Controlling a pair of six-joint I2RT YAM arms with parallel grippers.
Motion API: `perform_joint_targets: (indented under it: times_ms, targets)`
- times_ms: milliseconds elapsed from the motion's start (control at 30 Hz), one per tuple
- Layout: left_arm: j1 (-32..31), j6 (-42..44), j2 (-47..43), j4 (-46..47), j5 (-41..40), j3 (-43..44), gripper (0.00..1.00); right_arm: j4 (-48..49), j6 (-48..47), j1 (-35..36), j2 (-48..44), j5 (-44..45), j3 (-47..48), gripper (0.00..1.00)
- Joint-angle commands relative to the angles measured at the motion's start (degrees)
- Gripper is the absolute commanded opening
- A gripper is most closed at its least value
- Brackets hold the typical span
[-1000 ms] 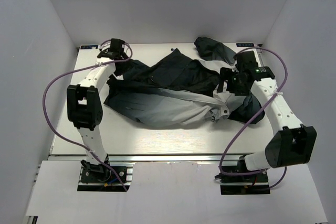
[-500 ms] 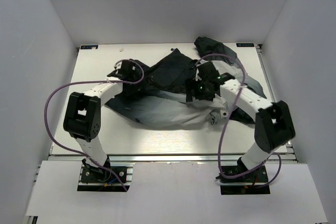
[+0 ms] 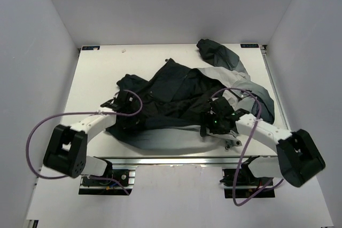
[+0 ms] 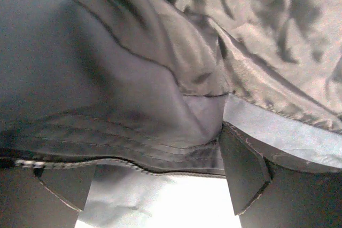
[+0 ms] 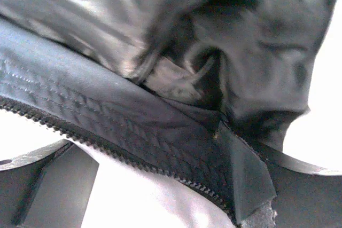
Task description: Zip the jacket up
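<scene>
The jacket [image 3: 181, 86] lies crumpled across the middle of the table, dark on top and light grey along its near hem. One sleeve [image 3: 216, 52] reaches to the far right. My left gripper [image 3: 125, 111] is low at the jacket's left near edge. In the left wrist view [image 4: 155, 185] its fingers [image 4: 243, 172] stand apart, with a stitched hem [image 4: 133, 164] running across the gap. My right gripper [image 3: 212, 124] is at the right near edge. In the right wrist view [image 5: 160, 196] its fingers [image 5: 248, 180] stand apart, and the zipper teeth [image 5: 107, 150] cross between them.
The white table [image 3: 96, 68] is boxed in by white walls on three sides. Its near edge rail [image 3: 171, 158] runs just below the jacket's hem. Purple cables [image 3: 40, 126] loop out from both arms.
Both arms have drawn back from the far part of the table toward the near edge. The jacket has shifted nearer with them and now shows more of its dark side.
</scene>
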Motion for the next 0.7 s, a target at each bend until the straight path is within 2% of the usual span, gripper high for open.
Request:
perform_joint_targets:
  times_ms: [0, 33, 100, 167, 200, 333, 433, 567, 667]
  targets:
    - [-0.25, -0.63, -6.63, -10.85, 3.26, -4.03, 0.98, -10.79, 2.55, -0.17, -5.35, 0.39, -3.64, 0.89]
    - [-0.25, -0.8, -11.01, -11.56, 3.44, -3.33, 0.98, -12.37, 1.85, -0.17, -7.37, 0.39, -1.73, 0.89]
    - [-0.34, -0.63, -14.29, -11.48, 3.44, 0.77, 0.98, -13.87, -0.08, -0.17, -12.38, 0.56, 1.97, 0.89]
    - [-0.34, 0.42, -15.44, -9.82, 5.1, 5.26, 0.98, -14.58, -2.72, -0.17, -15.28, 1.53, 8.64, 0.89]
    - [-0.34, 0.95, -14.75, -9.11, 5.2, 10.33, 0.98, -14.75, -3.51, -0.17, -15.65, 2.05, 10.75, 0.89]
    - [-0.34, 5.6, -3.89, -5.51, 6.25, 21.88, 0.98, -17.3, -3.0, -1.04, -12.5, 7.41, 22.25, 0.89]
    - [-0.34, 9.63, 5.34, -3.41, 8.44, 28.3, 0.98, -20.2, -2.47, -2.01, -10.21, 8.83, 26.75, 0.89]
    - [-0.68, 16.06, 14.93, -1.03, 13.1, 33.49, 0.98, -19.5, -2.9, -5.17, -8.89, 8.04, 26.51, 0.89]
    - [-1.39, 18.44, 20.3, -0.84, 15.57, 37.18, 0.96, -19.59, -2.11, -10.44, -8.18, 3.31, 25.37, 0.89]
